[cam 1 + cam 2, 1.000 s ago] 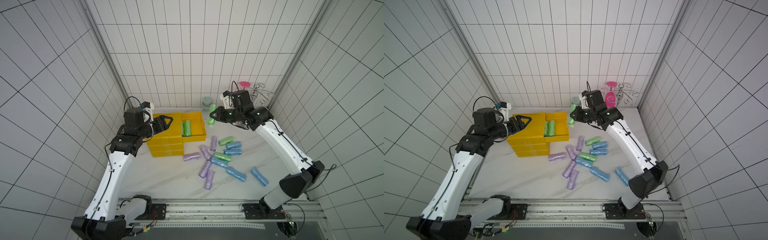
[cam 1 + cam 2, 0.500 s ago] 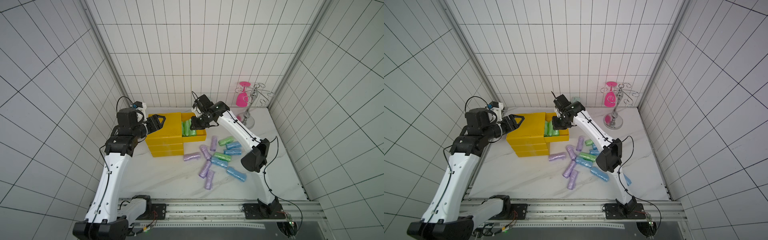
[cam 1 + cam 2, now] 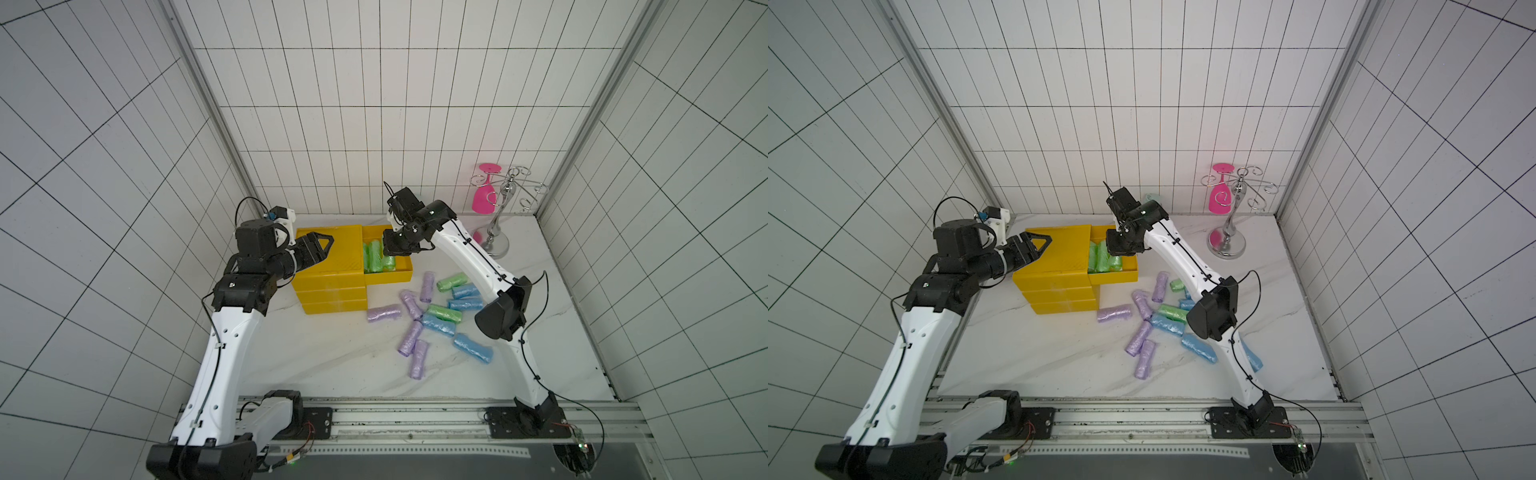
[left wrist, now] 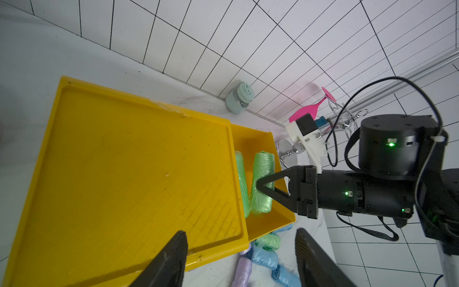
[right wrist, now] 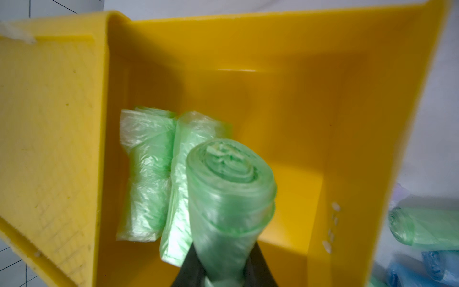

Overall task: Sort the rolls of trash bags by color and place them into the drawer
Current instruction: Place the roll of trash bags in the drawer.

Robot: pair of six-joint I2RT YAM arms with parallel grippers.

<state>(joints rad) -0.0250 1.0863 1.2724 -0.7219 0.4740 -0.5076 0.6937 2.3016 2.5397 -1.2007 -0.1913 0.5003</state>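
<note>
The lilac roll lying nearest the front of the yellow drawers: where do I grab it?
Its middle, from straight above, closing across its narrow width: the lilac roll lies flat on the table, sides free, one end near another roll.

Right gripper [image 3: 394,252] clamped, left gripper [image 3: 326,247] parted, both arms extended.
</note>
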